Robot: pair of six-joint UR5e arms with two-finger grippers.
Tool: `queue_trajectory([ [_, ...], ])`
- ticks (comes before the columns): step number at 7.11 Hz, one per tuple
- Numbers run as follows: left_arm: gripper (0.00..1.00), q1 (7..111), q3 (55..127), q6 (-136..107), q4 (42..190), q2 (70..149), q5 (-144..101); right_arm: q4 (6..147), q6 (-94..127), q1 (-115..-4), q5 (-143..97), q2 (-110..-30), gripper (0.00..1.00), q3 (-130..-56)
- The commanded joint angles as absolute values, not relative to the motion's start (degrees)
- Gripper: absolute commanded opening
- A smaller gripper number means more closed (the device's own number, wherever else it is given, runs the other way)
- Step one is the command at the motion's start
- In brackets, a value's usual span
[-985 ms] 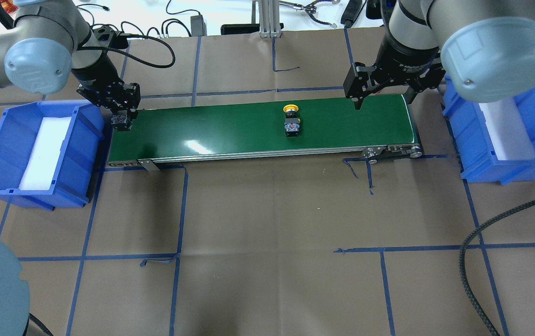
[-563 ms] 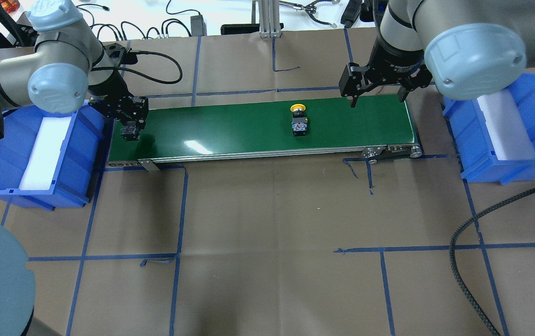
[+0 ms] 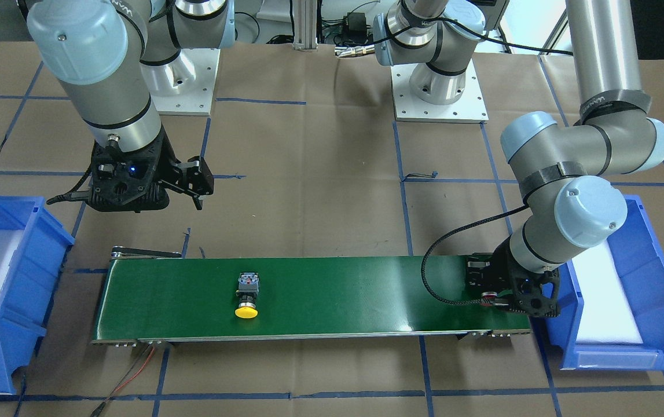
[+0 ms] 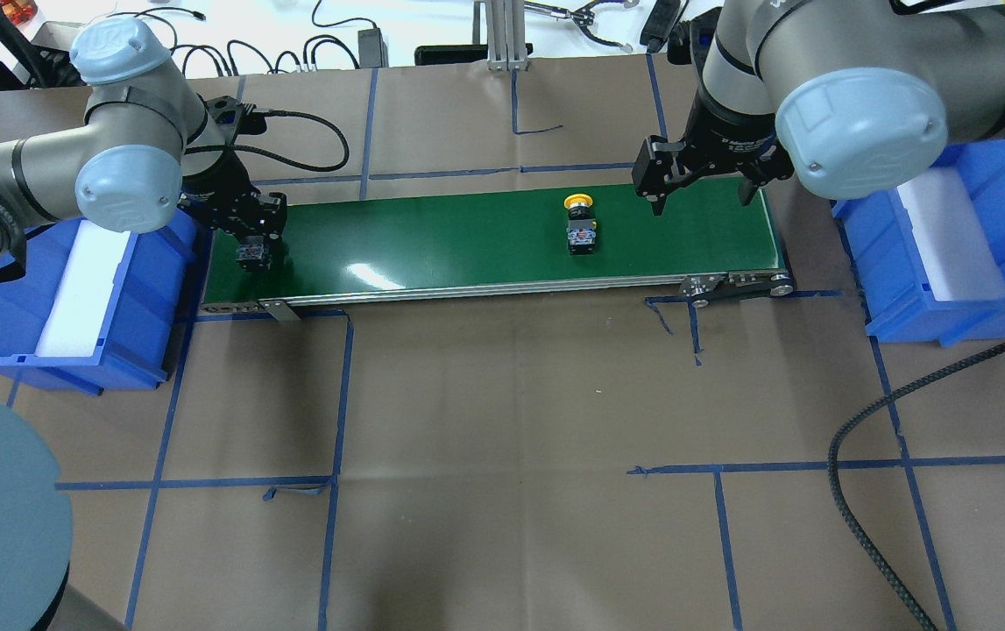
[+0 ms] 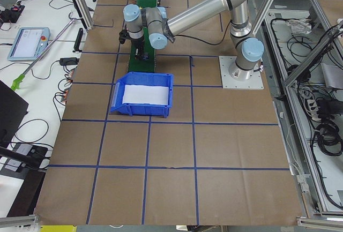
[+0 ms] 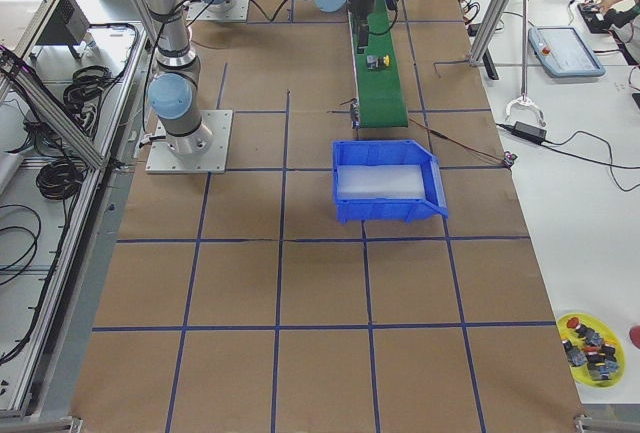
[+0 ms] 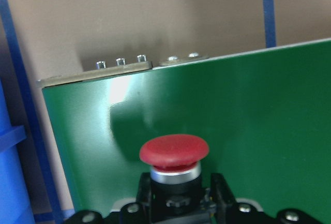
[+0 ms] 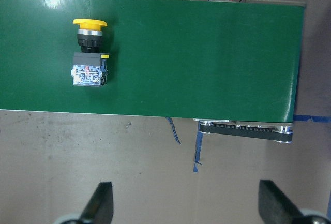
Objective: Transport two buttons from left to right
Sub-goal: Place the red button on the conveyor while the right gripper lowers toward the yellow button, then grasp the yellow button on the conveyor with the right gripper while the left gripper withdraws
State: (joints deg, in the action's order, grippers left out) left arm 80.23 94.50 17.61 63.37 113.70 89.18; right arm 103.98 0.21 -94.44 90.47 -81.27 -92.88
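Note:
The red button (image 7: 174, 151), with a mushroom cap and black collar, sits between the fingers of my left gripper (image 4: 254, 251), which is shut on it. The gripper hangs low over the left end of the green conveyor belt (image 4: 449, 237); whether the button touches the belt I cannot tell. The yellow button (image 4: 581, 225) lies on its side on the belt right of the middle, and also shows in the front view (image 3: 247, 298) and the right wrist view (image 8: 89, 53). My right gripper (image 4: 700, 187) is open and empty above the belt's back edge, just right of the yellow button.
A blue bin with white foam (image 4: 147, 289) stands off the belt's left end, and another one (image 4: 905, 320) off its right end. A black cable (image 4: 870, 438) hangs over the brown paper at the front right. A yellow dish of spare buttons (image 6: 590, 338) sits far off.
My left gripper has lowered the red button towards the belt's left end. The yellow button has travelled right along the belt. My right gripper has shifted a little left.

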Motion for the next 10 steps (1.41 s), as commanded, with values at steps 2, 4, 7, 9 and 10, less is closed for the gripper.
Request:
queue_trajectory([
  [2, 1.00, 80.2, 90.0, 17.4, 64.4, 113.1, 89.6, 110.1, 0.6, -94.6, 90.4, -77.8, 1.00, -92.9],
  [4, 1.00, 80.4, 84.6, 17.2, 75.5, 109.6, 89.3, 113.8, 0.6, -94.6, 89.0, -75.5, 1.00, -92.8],
  [7, 1.00, 83.6, 84.6, 8.9, 88.0, 101.1, 89.3, 124.2, 0.6, -94.5, 88.7, -68.8, 1.00, -92.4],
  [9, 1.00, 87.5, 85.3, 6.3, 90.5, 96.9, 89.8, 128.0, 0.7, -94.7, 87.1, -65.9, 1.00, -92.2],
  [10, 1.00, 87.5, 85.5, 6.3, 92.2, 95.1, 89.8, 128.0, 0.7, -94.6, 84.8, -65.6, 1.00, -92.9],
])
